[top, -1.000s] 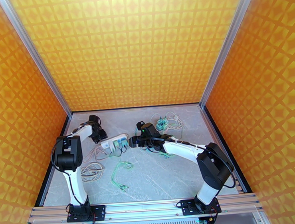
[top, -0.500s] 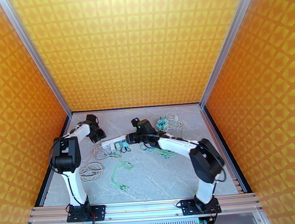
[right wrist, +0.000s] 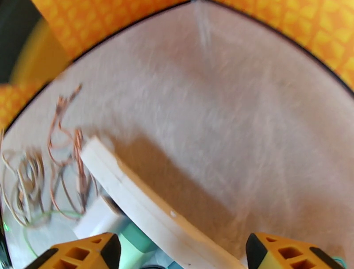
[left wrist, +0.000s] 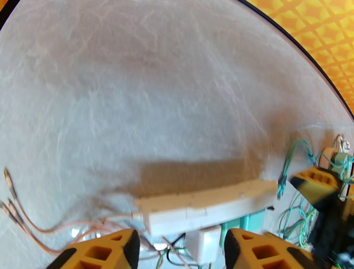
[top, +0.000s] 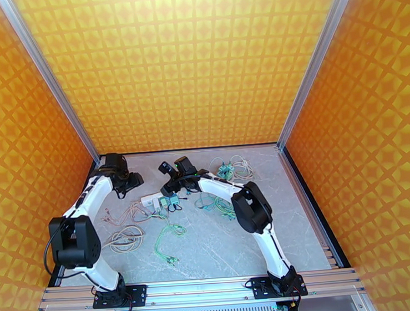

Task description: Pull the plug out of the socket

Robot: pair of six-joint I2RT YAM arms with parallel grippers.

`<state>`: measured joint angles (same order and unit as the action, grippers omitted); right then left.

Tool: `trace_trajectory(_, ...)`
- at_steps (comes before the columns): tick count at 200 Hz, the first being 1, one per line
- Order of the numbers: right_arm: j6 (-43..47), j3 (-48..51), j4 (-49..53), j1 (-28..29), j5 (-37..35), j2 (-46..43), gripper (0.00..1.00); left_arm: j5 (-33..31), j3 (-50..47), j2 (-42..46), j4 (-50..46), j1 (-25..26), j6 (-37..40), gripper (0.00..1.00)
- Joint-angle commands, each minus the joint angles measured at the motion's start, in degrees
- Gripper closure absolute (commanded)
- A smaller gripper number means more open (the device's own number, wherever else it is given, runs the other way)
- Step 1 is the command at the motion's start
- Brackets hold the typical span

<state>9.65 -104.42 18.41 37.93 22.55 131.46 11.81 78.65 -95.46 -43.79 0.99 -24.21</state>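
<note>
Left fingers wide and empty, socket just ahead, its white plug between them; right fingers wide, socket between them.

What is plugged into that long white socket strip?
A white plug, a green plug and a teal plug sit in the socket strip, side by side. Their prongs are hidden inside it.

Change over the last second — we see the left gripper drawn back from the power strip toward the far left corner, its fingers now parted; the right gripper has swung leftward — elbow following — above the strip's right end.
</note>
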Motion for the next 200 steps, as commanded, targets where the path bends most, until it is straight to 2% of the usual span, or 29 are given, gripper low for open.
trace_trajectory(1,5.1,-2.7,4.7,0.4,0.9,2.9,0.18,1.5,-2.4,2.7,-1.9,-0.4,-1.0,0.45)
trace_trajectory(46,6.9,-12.5,14.3,0.3,-0.4,8.6,0.19,1.6,-5.5,6.1,-1.5,-0.4,-1.9,0.44)
trace_trajectory(68,7.8,-11.5,16.3,0.3,1.3,8.2,0.21,1.5,-6.0,6.7,-1.3,-0.5,-2.3,0.44)
trace_trajectory(95,6.4,-8.7,16.7,0.2,0.6,6.6,0.31,1.5,-6.2,7.0,-1.2,-0.4,-2.8,0.44)
trace_trajectory(139,-2.0,-8.6,18.7,0.0,0.6,6.7,0.41,2.0,-6.3,7.7,-1.3,-0.4,-3.0,0.44)
trace_trajectory(171,-10.2,-6.2,16.2,-1.8,8.4,6.3,0.46,2.9,-6.8,7.9,-1.1,-0.3,-3.5,0.44)
trace_trajectory(200,-16.4,-4.3,14.9,-3.5,12.7,6.2,0.52,3.6,-7.3,8.3,-0.7,-0.4,-3.9,0.44)
